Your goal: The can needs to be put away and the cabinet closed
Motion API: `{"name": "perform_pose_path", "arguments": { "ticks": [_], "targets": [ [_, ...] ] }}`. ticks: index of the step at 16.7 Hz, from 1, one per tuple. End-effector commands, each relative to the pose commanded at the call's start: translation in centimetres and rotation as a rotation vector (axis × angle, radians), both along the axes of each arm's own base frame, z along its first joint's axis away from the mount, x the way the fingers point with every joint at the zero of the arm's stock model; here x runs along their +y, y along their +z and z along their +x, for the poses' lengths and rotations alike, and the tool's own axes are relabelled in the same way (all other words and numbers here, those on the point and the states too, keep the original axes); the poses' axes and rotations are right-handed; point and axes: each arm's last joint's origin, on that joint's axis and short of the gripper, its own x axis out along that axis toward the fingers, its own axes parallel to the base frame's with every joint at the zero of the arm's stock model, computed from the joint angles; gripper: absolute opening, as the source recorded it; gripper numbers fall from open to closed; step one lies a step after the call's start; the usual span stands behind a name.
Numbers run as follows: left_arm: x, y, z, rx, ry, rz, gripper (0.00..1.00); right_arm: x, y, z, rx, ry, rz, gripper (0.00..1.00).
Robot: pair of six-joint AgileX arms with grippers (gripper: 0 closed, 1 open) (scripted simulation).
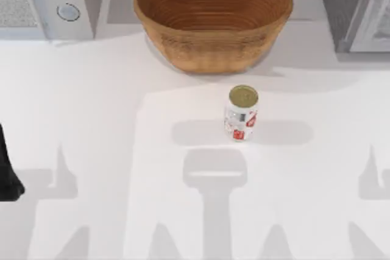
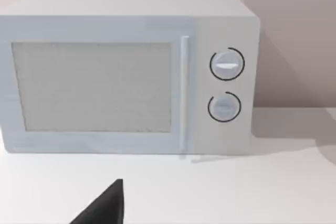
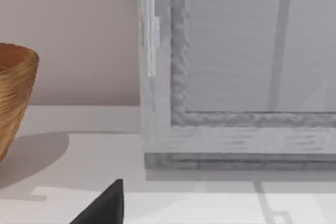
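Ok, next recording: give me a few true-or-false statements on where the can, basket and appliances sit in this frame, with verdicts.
1. The can stands upright on the table. True.
2. The can lies inside the wicker basket. False: it stands on the table in front of the basket, apart from it.
3. The microwave has two round knobs beside its door. True.
4. The microwave sits at the table's far right. False: it is at the far left; the cabinet is at the far right.
5. A claw is closed on the can. False: nothing touches the can.
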Motion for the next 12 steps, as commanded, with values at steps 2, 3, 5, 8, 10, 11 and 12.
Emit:
{"name": "perform_pose_path", "arguments": {
  "ticks": [2, 3, 5, 8, 10, 11, 12],
  "targets": [
    [0.0, 0.0, 0.0, 0.000, 0.000, 0.000, 1.00, 0.0, 0.0, 0.0, 0.000, 0.000, 0.000, 1.00],
    [0.0, 0.0, 0.0, 0.000, 0.000, 0.000, 1.00, 0.0, 0.1, 0.0, -0.002, 0.001, 0.001, 1.00],
    [0.0, 0.0, 0.0, 0.000, 0.000, 0.000, 1.00, 0.2, 0.7, 0.2, -0.009, 0.003, 0.003, 1.00],
    [0.0, 0.0, 0.0, 0.000, 0.000, 0.000, 1.00, 0.7, 2.1, 1.0, -0.022, 0.004, 0.006, 1.00],
    [0.0, 0.0, 0.0, 0.000, 0.000, 0.000, 1.00, 1.3, 3.2, 2.0, -0.028, 0.002, 0.008, 1.00],
    [0.0, 0.0, 0.0, 0.000, 0.000, 0.000, 1.00, 1.7, 3.8, 2.6, -0.030, 0.000, 0.009, 1.00],
    [0.0, 0.0, 0.0, 0.000, 0.000, 0.000, 1.00, 2.2, 4.3, 3.3, -0.032, -0.001, 0.009, 1.00]
  ]
}}
